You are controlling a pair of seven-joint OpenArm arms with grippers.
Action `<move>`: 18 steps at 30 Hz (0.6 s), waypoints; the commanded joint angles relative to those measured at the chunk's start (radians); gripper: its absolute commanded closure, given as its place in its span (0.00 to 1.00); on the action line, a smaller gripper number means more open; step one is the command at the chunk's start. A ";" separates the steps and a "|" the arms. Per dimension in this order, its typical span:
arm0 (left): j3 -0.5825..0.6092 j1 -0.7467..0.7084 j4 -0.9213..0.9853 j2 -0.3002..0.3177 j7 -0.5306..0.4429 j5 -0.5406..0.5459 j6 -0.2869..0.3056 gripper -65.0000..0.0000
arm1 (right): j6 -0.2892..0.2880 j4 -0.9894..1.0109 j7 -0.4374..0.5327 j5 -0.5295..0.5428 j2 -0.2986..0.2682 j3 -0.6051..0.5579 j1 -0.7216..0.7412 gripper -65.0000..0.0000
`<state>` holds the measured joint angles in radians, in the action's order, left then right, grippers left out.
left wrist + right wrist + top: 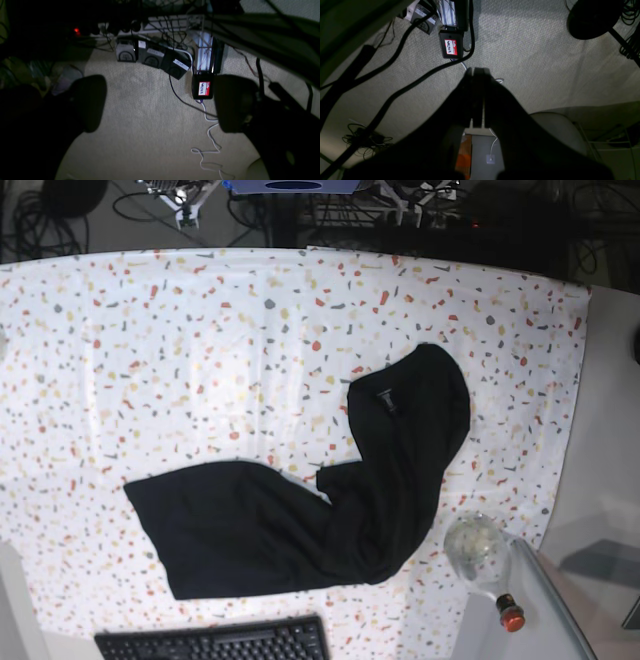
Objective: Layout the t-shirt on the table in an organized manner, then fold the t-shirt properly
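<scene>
Under the left wrist camera: left gripper (pixel 160 103) spread wide, nothing between its fingers, hanging over beige carpet (pixel 140 120). A black box with a red-and-white name label (pixel 203 88) and a white cable (pixel 211 140) lie on that floor.

Right wrist view: right gripper (pixel 477 72) pressed closed, empty, above the same carpet; labelled box nearby.

Base view: t-shirt (pixel 330 500) lies crumpled in an L-shaped heap on the speckled table (pixel 150 360), right of centre toward the near edge. Keyboard (pixel 215 642) at the near edge, just below the shirt. Neither arm shows.

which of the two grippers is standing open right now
The left gripper: its two dark fingers stand wide apart with bare floor between them. The right gripper has its fingers pressed together.
</scene>
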<state>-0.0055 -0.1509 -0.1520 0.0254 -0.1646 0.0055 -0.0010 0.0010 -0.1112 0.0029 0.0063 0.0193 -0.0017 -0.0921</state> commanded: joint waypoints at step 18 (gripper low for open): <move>-0.003 -0.005 0.002 0.003 -0.005 0.001 -0.004 1.00 | 0.006 0.000 -0.005 0.002 -0.003 0.006 -0.005 0.86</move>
<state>-0.0063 -0.1497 -0.1505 0.0254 -0.1650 0.0086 -0.0010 0.0010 -0.1112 0.0025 0.0063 0.0189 0.0006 -0.0948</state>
